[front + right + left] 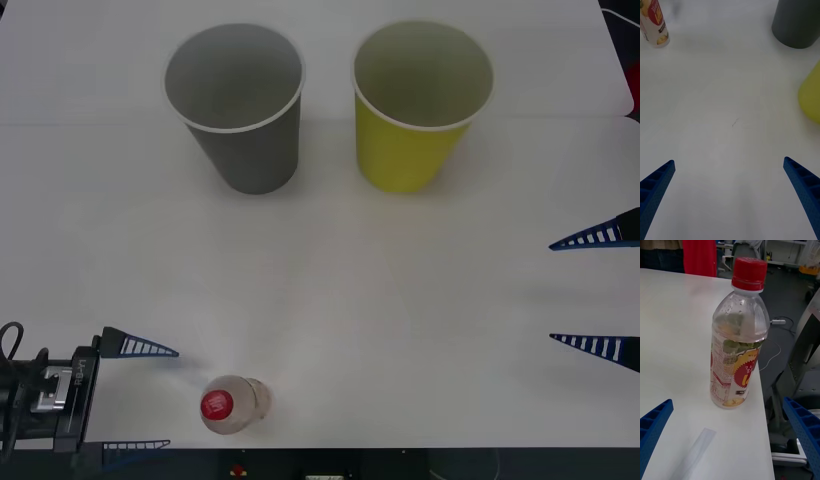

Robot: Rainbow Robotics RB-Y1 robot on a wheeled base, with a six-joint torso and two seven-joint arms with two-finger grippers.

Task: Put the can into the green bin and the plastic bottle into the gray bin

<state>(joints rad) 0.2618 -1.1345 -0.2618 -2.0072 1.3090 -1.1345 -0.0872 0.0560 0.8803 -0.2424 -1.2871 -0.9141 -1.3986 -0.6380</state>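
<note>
Left hand spread beside upright plastic bottle

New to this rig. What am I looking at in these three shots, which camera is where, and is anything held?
This is a two-armed robot at a white table. Each arm ends in a gripper with two blue ribbed fingers.

The wide shot comes from a camera above the arms, looking forward and down. The left gripper is at the near left edge, the right gripper at the right edge. Both are open and hold nothing.

The two upright shots come from cameras on the wrists, each with that arm's own fingers at the bottom corners.

On the table: the gray bin and the green bin, two big paper cups standing side by side at the far end, and the plastic bottle, upright with a red cap, near the front edge just beside the left gripper. The left wrist view shows the bottle close up.
</note>
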